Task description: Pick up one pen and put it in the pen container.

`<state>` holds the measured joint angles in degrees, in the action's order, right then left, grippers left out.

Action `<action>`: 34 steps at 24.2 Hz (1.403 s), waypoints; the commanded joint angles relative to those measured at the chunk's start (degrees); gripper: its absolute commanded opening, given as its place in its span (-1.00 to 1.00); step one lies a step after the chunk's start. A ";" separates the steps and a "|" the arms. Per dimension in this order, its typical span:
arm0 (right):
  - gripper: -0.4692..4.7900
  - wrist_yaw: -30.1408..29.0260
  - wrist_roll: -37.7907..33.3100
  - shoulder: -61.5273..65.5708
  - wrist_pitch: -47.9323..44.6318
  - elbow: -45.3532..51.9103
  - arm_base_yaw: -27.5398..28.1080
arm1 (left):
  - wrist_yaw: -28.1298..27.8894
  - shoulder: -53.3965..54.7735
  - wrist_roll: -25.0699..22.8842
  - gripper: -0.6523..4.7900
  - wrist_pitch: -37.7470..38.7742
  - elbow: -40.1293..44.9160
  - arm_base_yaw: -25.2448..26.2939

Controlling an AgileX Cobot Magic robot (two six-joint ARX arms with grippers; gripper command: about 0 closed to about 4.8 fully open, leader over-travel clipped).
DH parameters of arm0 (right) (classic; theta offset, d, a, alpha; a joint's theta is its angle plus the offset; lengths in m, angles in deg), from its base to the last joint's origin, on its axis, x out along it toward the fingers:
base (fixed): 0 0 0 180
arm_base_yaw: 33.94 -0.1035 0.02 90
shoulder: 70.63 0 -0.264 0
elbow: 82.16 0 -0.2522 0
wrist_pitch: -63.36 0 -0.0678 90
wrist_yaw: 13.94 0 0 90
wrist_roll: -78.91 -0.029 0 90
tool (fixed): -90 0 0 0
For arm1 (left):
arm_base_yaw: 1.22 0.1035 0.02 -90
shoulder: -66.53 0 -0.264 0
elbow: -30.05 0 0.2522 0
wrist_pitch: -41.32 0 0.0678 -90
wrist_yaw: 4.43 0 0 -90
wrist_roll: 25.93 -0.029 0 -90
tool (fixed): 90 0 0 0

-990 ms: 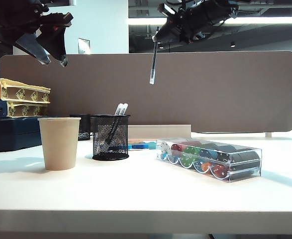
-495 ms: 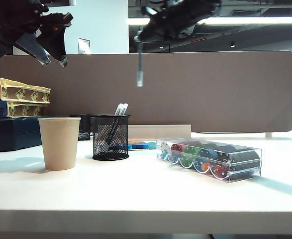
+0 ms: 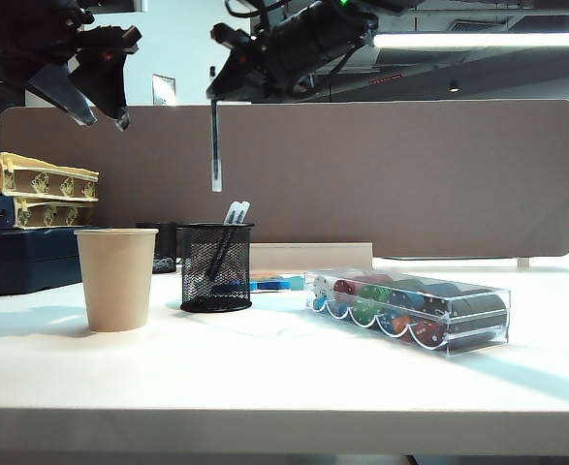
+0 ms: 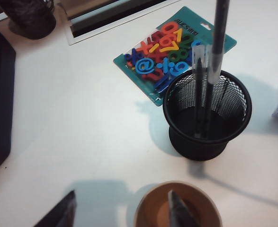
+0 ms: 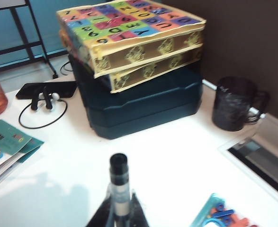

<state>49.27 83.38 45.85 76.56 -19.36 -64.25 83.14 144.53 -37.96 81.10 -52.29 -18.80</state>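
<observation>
**Black pen hangs above mesh cup**

White table (image 3: 294, 378) carries a row of containers beneath two raised arms. Largest, a clear plastic box (image 3: 410, 310) lies at the right, packed with coloured chips. The beige paper cup (image 3: 115, 278) stands at the left; the left wrist view shows nothing inside it that can be made out. Between them sits the pen container (image 3: 215, 267), a black wire-mesh cup holding two pens with whitish tops (image 3: 236, 212). High above it, the right gripper (image 3: 216, 94) is clenched on the pen (image 3: 215, 145), which hangs vertically in mid-air, whitish end down, clear of the cup's rim. The left gripper (image 3: 98, 114) hovers at upper left over the paper cup, jaws spread, grasping nothing.
</observation>
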 commanded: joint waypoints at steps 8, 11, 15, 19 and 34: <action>-0.75 0.13 0.24 1.90 2.51 -0.20 -0.63 | -0.35 -0.17 -0.17 0.15 -0.35 -0.15 0.11; -0.75 0.13 0.24 2.47 2.43 -0.15 -0.63 | -0.35 -0.17 -0.17 0.15 -0.35 -0.15 0.11; -0.75 0.98 0.22 3.89 3.54 -0.13 -0.57 | -0.35 -0.17 -0.17 0.15 -0.35 -0.15 0.11; -0.75 1.31 0.22 5.62 5.11 -0.11 -0.57 | -0.37 -0.17 -0.17 0.15 -0.35 -0.15 0.11; -0.39 2.69 0.09 7.58 6.34 -0.02 0.04 | -0.37 -0.17 -0.13 0.15 -0.39 -0.15 0.11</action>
<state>51.98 83.33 53.74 83.56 -19.18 -64.16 82.94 144.53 -37.96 81.08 -52.29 -18.80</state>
